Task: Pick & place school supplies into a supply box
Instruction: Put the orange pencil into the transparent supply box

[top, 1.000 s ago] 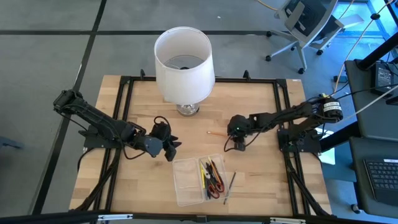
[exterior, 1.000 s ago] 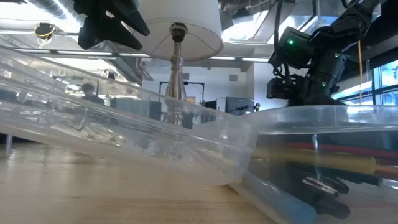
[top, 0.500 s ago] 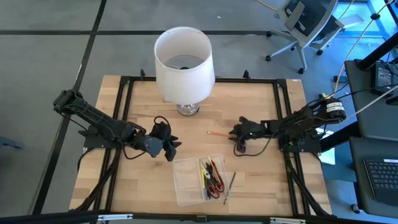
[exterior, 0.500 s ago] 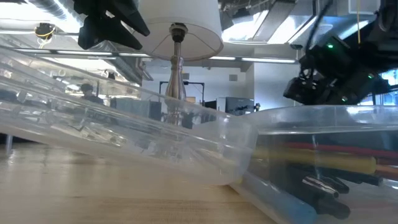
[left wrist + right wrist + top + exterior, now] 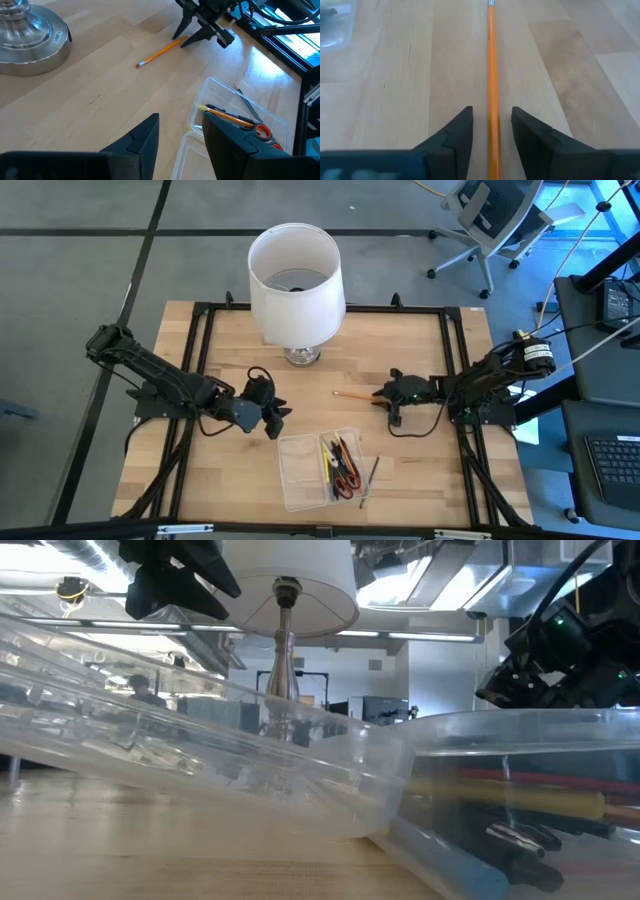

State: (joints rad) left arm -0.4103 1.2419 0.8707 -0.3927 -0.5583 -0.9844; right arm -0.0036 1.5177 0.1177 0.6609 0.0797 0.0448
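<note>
An orange pencil (image 5: 352,393) lies flat on the wood between the lamp and the clear supply box (image 5: 345,440). My right gripper (image 5: 379,393) is low over the table and open. Its fingers stand on either side of the pencil's right end (image 5: 492,100), pointing along the pencil, with a gap on each side. The box rests on the table with its lid (image 5: 297,470) folded out to the left. It holds yellow, black and orange pens and red-handled scissors (image 5: 260,132). My left gripper (image 5: 279,418) hovers open, left of the box.
A white-shaded lamp (image 5: 295,280) on a metal base (image 5: 30,35) stands at the far middle of the table. A thin grey pen (image 5: 369,476) lies on the wood just right of the box. A black frame (image 5: 455,360) edges the table.
My right gripper has drawn back toward the table's right edge and sunk lower. It has tipped from pointing steeply down to slanting about halfway, facing left along the orange pencil. The pencil, the box and my left arm have stayed put.
</note>
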